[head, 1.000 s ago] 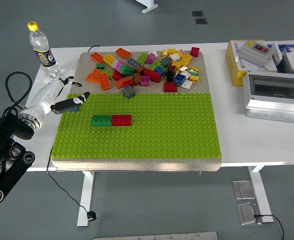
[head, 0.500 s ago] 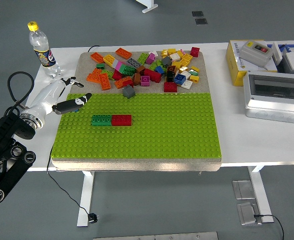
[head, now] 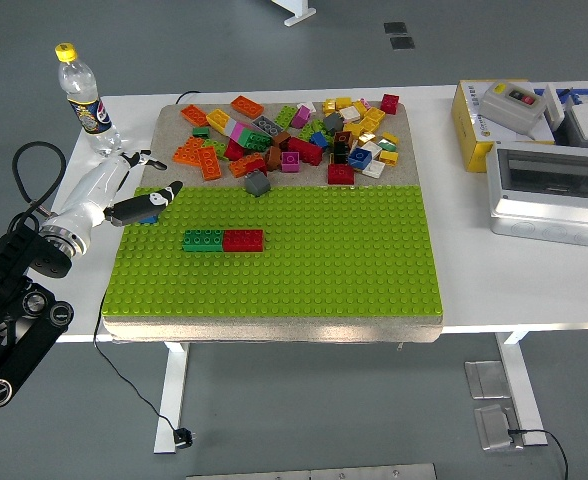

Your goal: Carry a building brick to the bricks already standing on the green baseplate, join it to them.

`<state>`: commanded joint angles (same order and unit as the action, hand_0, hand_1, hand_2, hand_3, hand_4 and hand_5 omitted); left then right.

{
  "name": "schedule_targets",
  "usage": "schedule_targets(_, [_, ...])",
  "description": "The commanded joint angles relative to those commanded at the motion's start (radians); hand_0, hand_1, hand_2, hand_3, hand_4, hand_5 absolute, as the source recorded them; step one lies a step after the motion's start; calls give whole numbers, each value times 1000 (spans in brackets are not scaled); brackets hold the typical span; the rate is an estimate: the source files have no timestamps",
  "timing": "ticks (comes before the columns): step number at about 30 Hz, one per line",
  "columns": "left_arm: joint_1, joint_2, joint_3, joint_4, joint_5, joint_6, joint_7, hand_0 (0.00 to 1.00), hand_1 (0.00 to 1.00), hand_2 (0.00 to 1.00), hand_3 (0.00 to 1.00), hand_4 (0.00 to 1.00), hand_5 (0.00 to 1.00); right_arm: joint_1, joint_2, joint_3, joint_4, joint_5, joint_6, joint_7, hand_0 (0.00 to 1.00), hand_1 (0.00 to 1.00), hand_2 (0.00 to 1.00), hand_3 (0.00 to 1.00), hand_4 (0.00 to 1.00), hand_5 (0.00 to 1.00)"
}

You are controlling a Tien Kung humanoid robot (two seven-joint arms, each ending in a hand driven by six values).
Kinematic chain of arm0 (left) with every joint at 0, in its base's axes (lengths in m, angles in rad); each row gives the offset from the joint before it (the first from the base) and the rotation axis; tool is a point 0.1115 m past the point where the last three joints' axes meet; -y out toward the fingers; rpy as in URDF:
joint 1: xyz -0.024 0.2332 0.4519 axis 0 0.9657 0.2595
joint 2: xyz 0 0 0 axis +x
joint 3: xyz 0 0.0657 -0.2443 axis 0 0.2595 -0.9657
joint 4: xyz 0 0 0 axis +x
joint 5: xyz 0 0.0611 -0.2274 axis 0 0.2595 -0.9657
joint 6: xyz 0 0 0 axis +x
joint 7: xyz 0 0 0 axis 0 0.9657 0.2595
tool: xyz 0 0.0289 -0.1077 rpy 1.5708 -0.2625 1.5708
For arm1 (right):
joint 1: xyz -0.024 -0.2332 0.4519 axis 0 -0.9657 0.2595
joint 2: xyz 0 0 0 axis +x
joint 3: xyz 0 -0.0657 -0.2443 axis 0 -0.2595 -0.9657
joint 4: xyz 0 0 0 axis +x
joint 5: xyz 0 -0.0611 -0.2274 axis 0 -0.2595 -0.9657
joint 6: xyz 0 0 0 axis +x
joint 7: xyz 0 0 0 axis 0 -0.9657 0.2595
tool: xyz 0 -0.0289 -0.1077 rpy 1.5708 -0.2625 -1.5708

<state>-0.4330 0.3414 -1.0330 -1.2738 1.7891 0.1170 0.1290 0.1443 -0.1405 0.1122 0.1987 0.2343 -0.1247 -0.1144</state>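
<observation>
While the left hand (head: 139, 200), fingers loosely spread and empty, hovers at the studded green baseplate (head: 304, 270) edge, the loose plastic bricks (head: 284, 130) lie ahead to its right; a hasty grab there could scatter them.

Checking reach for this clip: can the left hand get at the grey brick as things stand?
Probably yes: the left hand is open, and the grey brick sits alone at the pile's near edge, with bare baseplate between them.

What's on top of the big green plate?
A green brick and a red brick stand joined in a row on the green baseplate. The left hand reaches over its left corner, hiding the studs beneath it.
</observation>
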Motion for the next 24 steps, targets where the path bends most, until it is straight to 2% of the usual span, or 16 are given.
schedule_targets(12, [29,1,-28,-3,-32,10,-36,998,906,865,724,720,674,4,4,-6,0,-10,-11,19,745,753,801,790,422,874])
schedule_targets(22, [71,-4,-71,-6,-119,47,-119,960,878,836,736,709,654,3,6,-10,1,-16,-15,26,740,754,801,784,421,873])
schedule_targets(24, [82,-3,-76,-7,-134,53,-137,939,842,813,772,694,629,2,7,-10,1,-17,-15,27,741,750,799,779,421,869])
